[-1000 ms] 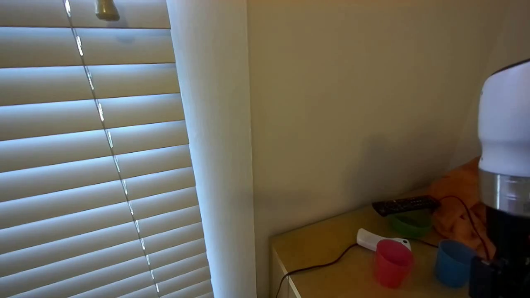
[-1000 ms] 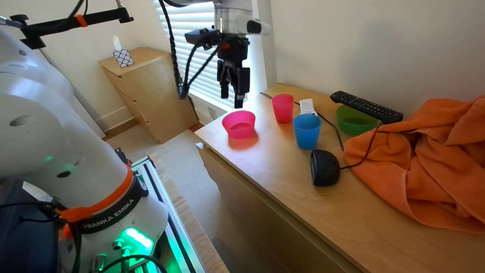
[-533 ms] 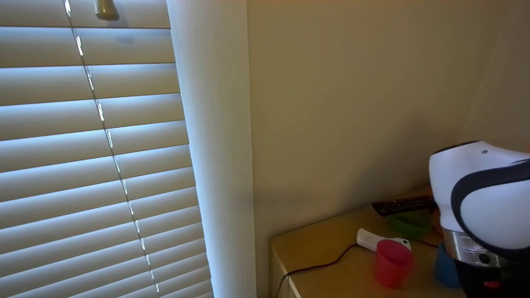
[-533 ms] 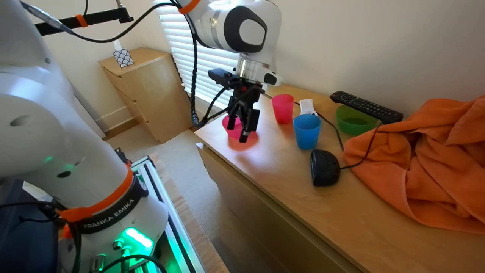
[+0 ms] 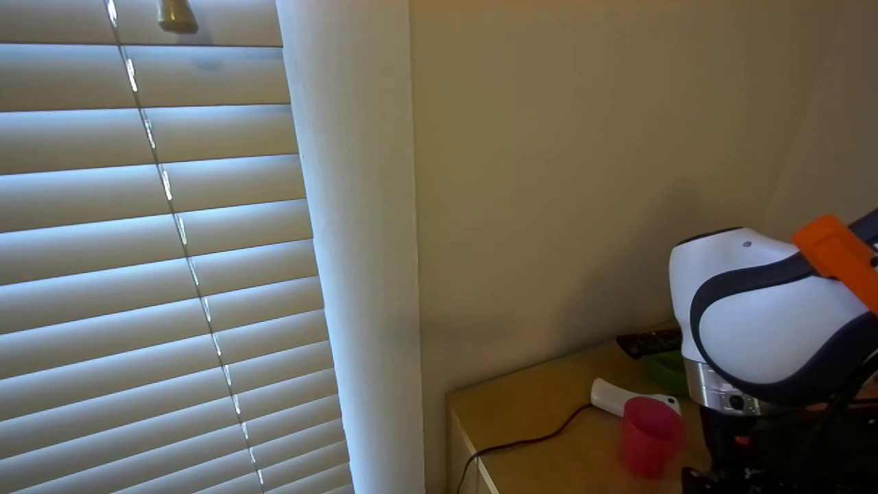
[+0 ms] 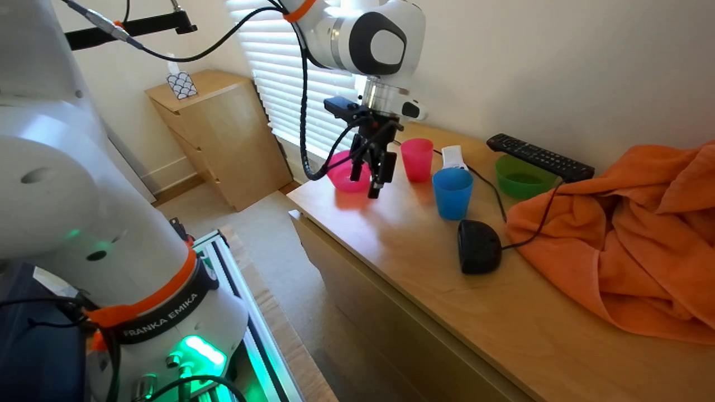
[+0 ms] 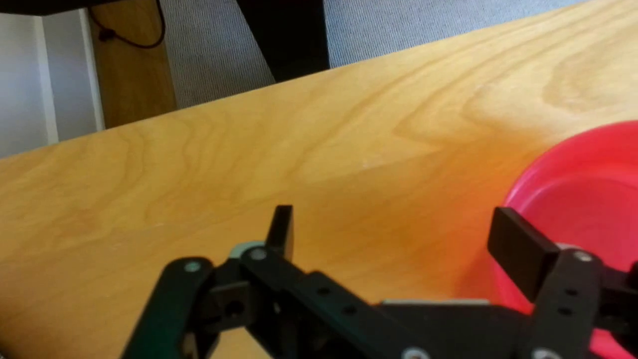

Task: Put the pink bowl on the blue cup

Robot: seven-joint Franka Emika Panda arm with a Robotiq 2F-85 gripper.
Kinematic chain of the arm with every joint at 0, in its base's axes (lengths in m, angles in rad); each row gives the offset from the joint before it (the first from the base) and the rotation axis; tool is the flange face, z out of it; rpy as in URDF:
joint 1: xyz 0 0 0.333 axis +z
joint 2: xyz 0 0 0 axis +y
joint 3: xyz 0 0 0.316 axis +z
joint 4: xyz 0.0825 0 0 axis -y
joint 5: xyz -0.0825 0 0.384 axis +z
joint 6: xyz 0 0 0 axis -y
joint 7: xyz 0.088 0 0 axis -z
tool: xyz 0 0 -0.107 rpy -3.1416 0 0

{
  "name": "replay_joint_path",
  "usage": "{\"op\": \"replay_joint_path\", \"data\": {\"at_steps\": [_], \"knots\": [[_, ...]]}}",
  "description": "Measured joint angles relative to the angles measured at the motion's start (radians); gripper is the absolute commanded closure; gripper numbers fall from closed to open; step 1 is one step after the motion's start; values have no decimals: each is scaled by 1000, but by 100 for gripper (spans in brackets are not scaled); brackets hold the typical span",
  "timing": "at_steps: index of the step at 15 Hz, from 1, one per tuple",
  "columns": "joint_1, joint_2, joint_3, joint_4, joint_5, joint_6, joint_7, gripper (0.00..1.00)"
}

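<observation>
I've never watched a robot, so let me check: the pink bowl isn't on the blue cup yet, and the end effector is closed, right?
Not quite: the end effector is open, not closed; the wrist view shows its two fingers well apart. The rest is right: in an exterior view, the pink bowl is apart from the blue cup.

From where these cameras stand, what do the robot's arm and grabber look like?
The arm is white and rounded, with orange straps, black cables and "FRANKA EMIKA" on a black band low down. The gripper is black, with two jointed fingers and blocky tips.
</observation>
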Motion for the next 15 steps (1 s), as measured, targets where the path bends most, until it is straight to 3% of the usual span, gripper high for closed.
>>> {"op": "replay_joint_path", "data": {"at_steps": [11,12,13,15], "knots": [[38,-49,10,3,31,23,-34,0],[40,-43,10,4,41,39,-31,26],[41,-34,10,5,55,55,-31,26],[46,-11,11,11,75,78,-31,39]]}}
